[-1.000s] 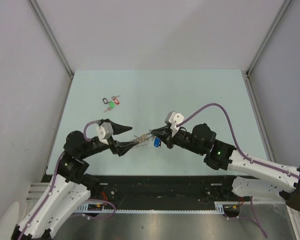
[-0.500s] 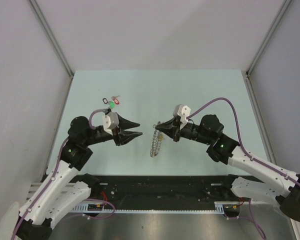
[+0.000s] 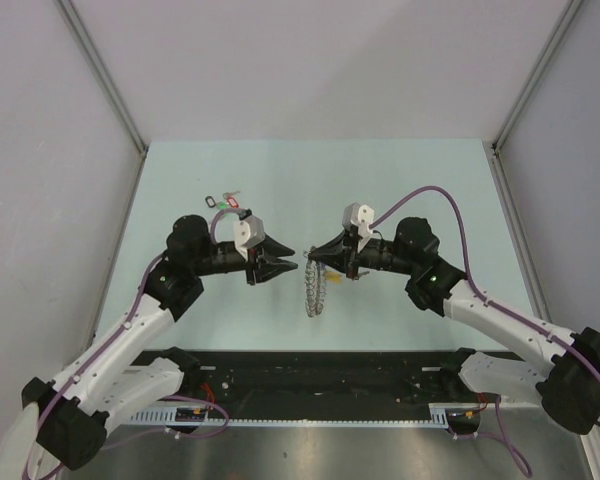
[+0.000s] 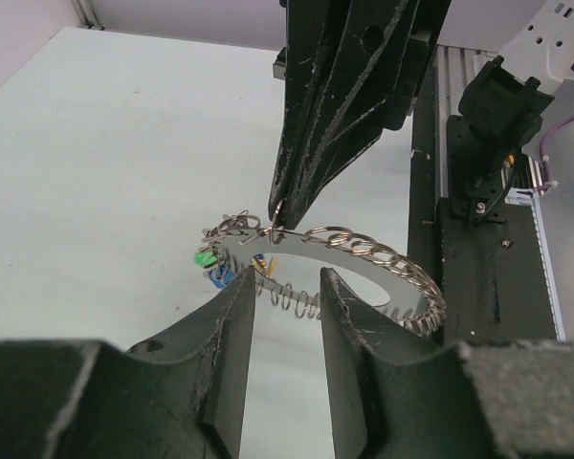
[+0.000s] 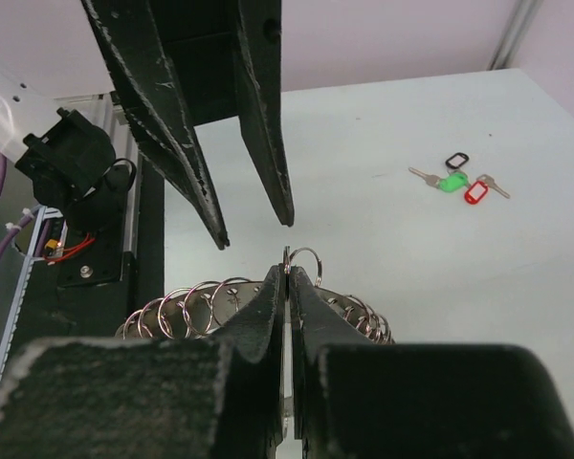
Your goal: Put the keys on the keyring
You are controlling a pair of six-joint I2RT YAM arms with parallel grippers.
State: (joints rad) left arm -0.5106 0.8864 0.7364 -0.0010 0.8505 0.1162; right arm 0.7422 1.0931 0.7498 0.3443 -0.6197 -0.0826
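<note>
1. Right hand point(image 3: 312, 262) is pressing its fingers together on the top wire of the keyring point(image 3: 313, 290), pinching it. In the right wrist view, one loop of wire is showing just above the closed fingertips.
2. From that pinch the keyring is hanging down in the middle of the counter point(image 3: 430, 190), between the two arms. Its coils are drooping below the right hand, and the lower end is hanging clear of the counter.
3. Facing it, the left hand point(image 3: 288, 265) is hovering just beside the keyring. Its fingers are partly spread, nothing is sitting between them, and they are not touching the ring.
4. In the left wrist view, the green-tagged key point(image 4: 206, 258) and the blue-tagged key point(image 4: 222, 277) are sitting together at the ring's left end, against the coils. Whether they are threaded onto the wire cannot be told.
5. Toward the far left of the counter, a bunch of two keys point(image 3: 225, 203) with black, red and green tags is lying well apart from both hands.
</note>
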